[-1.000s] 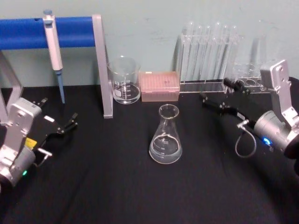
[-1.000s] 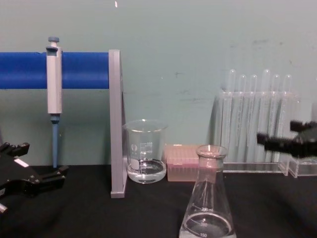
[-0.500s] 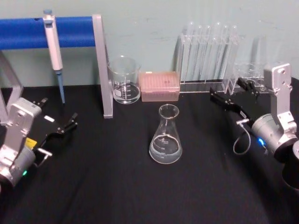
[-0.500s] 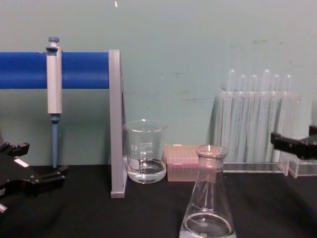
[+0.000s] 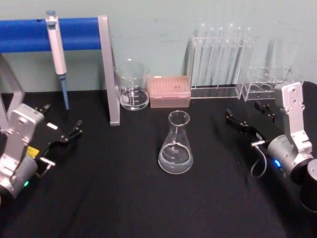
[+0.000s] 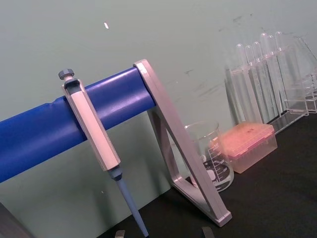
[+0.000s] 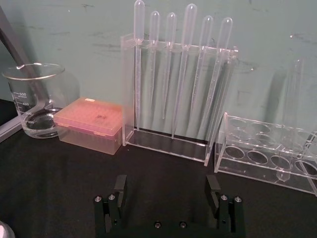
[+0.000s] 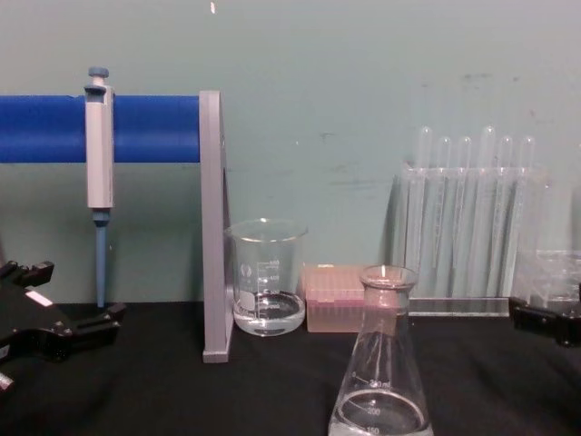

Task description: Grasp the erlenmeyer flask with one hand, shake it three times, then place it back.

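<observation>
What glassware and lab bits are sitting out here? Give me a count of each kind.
Erlenmeyer flask: 1
Beaker: 1
Pink tip box: 1
Pipette on the blue stand: 1
Clear racks: 2, the tall one and the low one
Total: 6

1. The right gripper (image 5: 250, 118) sits low over the right side of the table, fingers (image 7: 120, 184) spread wide and pointing toward the far wall.
2. Its silver wrist angles up at the near right.
3. The left gripper (image 5: 62, 124) rests at the near left, fingers parted, pointing right.
</observation>
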Controlling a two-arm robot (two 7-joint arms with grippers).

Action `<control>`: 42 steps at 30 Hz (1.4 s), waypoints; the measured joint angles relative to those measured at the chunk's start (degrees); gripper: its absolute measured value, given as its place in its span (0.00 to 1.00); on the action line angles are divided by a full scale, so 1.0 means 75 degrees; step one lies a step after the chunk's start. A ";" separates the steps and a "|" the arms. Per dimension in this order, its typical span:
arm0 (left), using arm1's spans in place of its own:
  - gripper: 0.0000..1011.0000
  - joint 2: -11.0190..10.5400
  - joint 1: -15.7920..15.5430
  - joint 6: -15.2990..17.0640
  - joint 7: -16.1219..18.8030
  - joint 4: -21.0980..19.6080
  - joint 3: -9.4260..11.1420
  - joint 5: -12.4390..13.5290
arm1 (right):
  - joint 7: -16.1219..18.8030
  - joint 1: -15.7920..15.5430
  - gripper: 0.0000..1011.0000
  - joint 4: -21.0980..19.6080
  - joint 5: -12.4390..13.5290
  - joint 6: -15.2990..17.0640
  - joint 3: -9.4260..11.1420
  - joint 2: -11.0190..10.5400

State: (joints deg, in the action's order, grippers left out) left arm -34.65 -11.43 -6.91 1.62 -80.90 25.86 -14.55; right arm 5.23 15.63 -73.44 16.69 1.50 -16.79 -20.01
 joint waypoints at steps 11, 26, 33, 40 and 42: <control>0.99 0.0000 0.0000 0.0000 0.0000 0.0000 0.0001 0.0000 | 0.0009 0.0004 0.99 -0.0007 0.0006 -0.0010 -0.0008 -0.0012; 0.99 0.0000 0.0000 0.0000 0.0000 0.0000 0.0000 0.0000 | 0.0018 0.0014 0.99 -0.0018 0.0020 -0.0022 -0.0019 -0.0022; 0.99 0.0000 0.0000 0.0000 0.0000 0.0000 0.0000 0.0000 | 0.0018 0.0015 0.99 -0.0019 0.0024 -0.0028 -0.0019 -0.0024; 0.99 0.0000 0.0000 0.0000 0.0000 0.0000 0.0000 0.0000 | 0.0018 0.0015 0.99 -0.0020 0.0029 -0.0029 -0.0020 -0.0024; 0.99 0.0000 0.0000 0.0000 0.0000 0.0000 0.0000 0.0000 | 0.0018 0.0015 0.99 -0.0020 0.0031 -0.0029 -0.0019 -0.0024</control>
State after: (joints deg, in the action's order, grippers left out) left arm -34.65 -11.43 -6.91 1.62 -80.90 25.86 -14.55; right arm 5.36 15.74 -73.58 16.92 1.28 -16.94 -20.19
